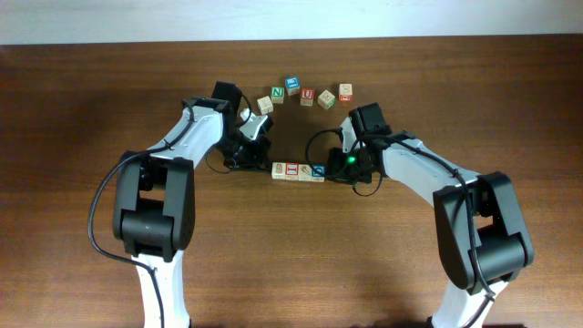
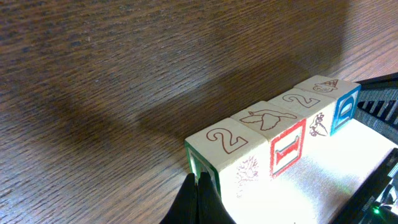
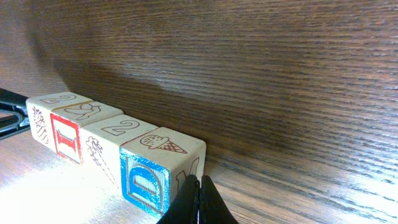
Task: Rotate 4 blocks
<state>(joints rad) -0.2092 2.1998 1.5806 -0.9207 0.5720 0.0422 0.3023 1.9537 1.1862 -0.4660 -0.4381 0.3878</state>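
Pressing together of the four blocks (image 1: pixel 298 171) looks under way, the left gripper (image 2: pixel 200 198) and right gripper (image 3: pixel 199 199) both closed tight and empty at opposite row ends, likely needing coordinated opposing pushes.

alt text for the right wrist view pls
Four wooden alphabet blocks sit in a touching row on a dark wood table, the nearest block showing a blue D. The right gripper, jaws shut, pokes in at the bottom edge beside that end block.
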